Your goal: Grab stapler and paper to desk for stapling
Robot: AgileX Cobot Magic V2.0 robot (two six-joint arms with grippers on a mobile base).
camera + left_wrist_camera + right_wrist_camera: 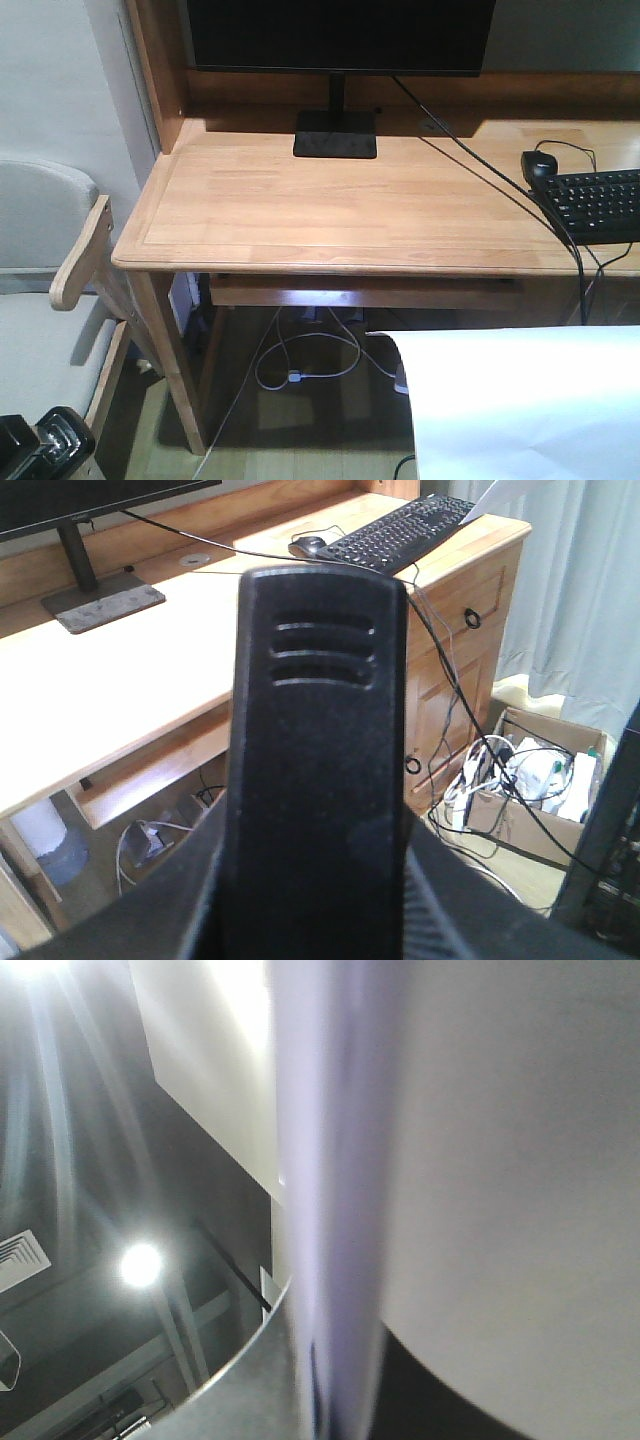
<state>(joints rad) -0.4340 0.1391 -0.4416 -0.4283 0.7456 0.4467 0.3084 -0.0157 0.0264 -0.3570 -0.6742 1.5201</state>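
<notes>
Free room is left over the left and centre of the worktop (300,215); the rear is blocked by the monitor stand (335,134), the right by the keyboard (598,204), mouse (538,166) and a crossing cable (480,172).

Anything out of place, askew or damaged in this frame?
Nothing damaged or spilled. The desk top is tidy, with monitor, keyboard and mouse in order. Only loose cables sprawl on the floor beneath it. The paper and stapler are not yet on it.

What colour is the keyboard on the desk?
The keyboard is black, clearest in the exterior front-facing view.
</notes>
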